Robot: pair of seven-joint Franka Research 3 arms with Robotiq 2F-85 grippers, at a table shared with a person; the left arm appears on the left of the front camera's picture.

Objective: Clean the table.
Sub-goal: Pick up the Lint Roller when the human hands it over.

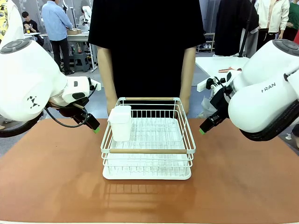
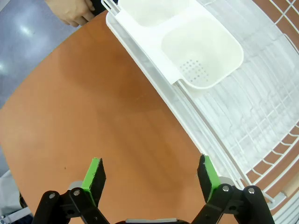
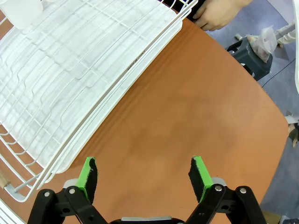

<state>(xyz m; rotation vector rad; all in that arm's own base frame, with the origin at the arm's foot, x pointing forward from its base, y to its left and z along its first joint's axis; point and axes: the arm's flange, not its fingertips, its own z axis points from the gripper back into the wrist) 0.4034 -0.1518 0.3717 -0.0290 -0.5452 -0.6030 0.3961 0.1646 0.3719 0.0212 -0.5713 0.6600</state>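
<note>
One item stands for clearing: a white wire dish rack (image 1: 147, 140) on its drip tray (image 1: 147, 173), with a perforated cutlery caddy (image 1: 120, 122) hung on its left rim.
- Location: middle of the counter (image 1: 51, 186), toward the far edge.
- Left jaws: spread, with nothing between the green pads (image 2: 94, 173). They sit low, just beside the rack's left side.
- Right jaws: spread and unloaded, beside the rack's right side.
- Step, as judged: approach only; the rack is not yet gripped.
- Next move calls for a hold on each side rim and a level lift, keeping off the caddy.
- Surface: reddish-brown, smooth and faintly glossy, mirroring the rack.
- Room: an open hall with a grey floor and other tables behind. A person's hands (image 2: 70, 11) hang by the far corners.
</note>
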